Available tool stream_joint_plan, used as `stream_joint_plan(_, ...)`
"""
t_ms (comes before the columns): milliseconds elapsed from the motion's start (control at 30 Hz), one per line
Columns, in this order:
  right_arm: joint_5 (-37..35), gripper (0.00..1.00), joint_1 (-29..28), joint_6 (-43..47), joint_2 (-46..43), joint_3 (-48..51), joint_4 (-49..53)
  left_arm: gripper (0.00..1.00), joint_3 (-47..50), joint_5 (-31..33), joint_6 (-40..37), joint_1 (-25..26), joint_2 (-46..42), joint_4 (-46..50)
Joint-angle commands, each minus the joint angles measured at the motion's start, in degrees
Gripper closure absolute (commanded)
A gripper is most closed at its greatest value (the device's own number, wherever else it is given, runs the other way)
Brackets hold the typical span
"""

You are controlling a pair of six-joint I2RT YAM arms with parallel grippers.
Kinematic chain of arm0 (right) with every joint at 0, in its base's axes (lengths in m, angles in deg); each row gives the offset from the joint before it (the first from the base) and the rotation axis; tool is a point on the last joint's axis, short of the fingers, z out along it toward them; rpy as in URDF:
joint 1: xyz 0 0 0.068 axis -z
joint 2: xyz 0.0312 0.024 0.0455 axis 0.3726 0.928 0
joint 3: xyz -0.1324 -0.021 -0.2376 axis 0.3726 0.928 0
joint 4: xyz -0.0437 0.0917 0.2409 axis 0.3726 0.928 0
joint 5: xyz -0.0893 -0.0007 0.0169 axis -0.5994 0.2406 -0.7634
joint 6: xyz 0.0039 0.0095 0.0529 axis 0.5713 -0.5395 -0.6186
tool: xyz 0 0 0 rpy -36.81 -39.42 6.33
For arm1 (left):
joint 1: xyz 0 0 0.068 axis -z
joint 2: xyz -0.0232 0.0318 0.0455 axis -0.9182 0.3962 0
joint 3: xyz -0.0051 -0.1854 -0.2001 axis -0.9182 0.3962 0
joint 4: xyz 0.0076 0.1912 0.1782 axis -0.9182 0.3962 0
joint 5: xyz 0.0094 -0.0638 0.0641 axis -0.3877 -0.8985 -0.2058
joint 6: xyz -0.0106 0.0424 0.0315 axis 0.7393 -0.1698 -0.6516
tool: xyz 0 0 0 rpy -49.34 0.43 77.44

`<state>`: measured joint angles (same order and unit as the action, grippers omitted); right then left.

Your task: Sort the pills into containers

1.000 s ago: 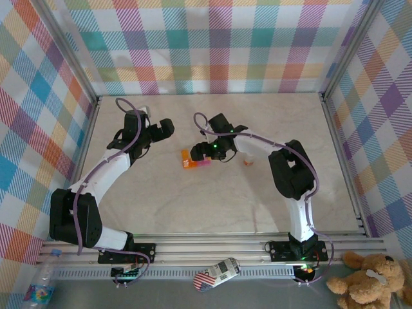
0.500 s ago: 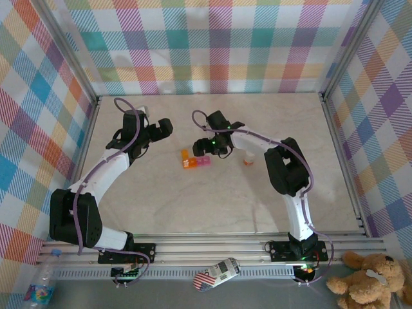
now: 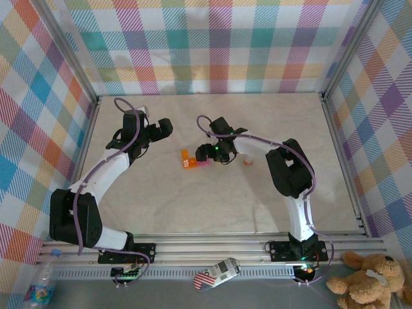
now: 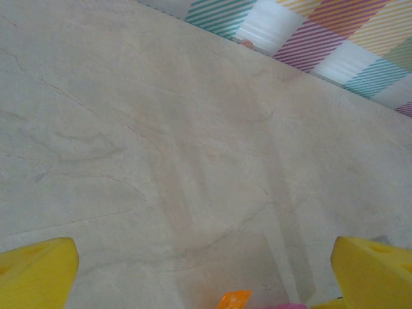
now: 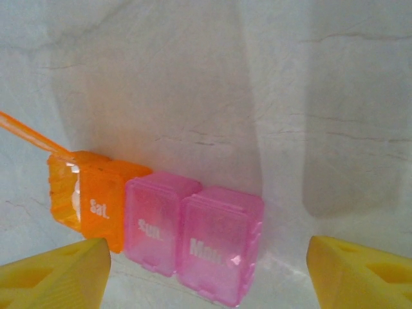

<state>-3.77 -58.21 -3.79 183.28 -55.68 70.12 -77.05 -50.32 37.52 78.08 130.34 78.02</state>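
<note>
Your right gripper (image 5: pixel 207 275) hangs just above the containers (image 5: pixel 168 233), fingers spread wide. The strip lies on the table (image 3: pixel 257 193), long axis finger to finger, orange box (image 5: pixel 87 203) lid-open. Left gripper (image 3: pixel 165 127), also spread, sits farther off.

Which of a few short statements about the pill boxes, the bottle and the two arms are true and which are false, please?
1. The orange plastic box beside the one marked Sat. has its lid open. True.
2. The strip of joined square plastic boxes has four pink boxes. False: two pink ones show, Sun. and Mon., next to the orange ones.
3. The right gripper hangs over the strip with its jaws open. True.
4. The left gripper is shut on the strip. False: its jaws stand open over the pale stone-look table.
5. The small round orange bottle with a white cap stands left of the strip. False: in the top view it is to the right.
</note>
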Motion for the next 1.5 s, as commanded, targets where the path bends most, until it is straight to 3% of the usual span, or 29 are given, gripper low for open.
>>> stream_joint_plan(0,2.6,0.21,-1.5,-1.1,0.1,-3.2,0.3,0.0,0.1,-0.5,-0.6,-0.9,-0.9,-1.5)
stream_joint_plan(200,6.1,0.22,-2.6,-0.8,0.2,-4.7,-1.5,0.0,0.4,-0.8,-0.3,-0.9,-0.6,-1.9)
stream_joint_plan(433,0.1,0.21,-2.6,1.7,-2.5,-3.0,1.2,0.0,0.3,-1.3,-0.3,-0.9,0.3,-2.0)
stream_joint_plan(933,6.8,0.22,-4.4,-1.9,-5.4,5.6,-2.4,0.0,-0.6,-1.6,-0.6,-0.8,1.6,-2.0)
stream_joint_plan(1467,5.4,0.22,-0.6,-1.6,8.3,-13.9,3.2,0.0,-0.7,-1.6,-0.7,-0.9,1.4,-1.4)
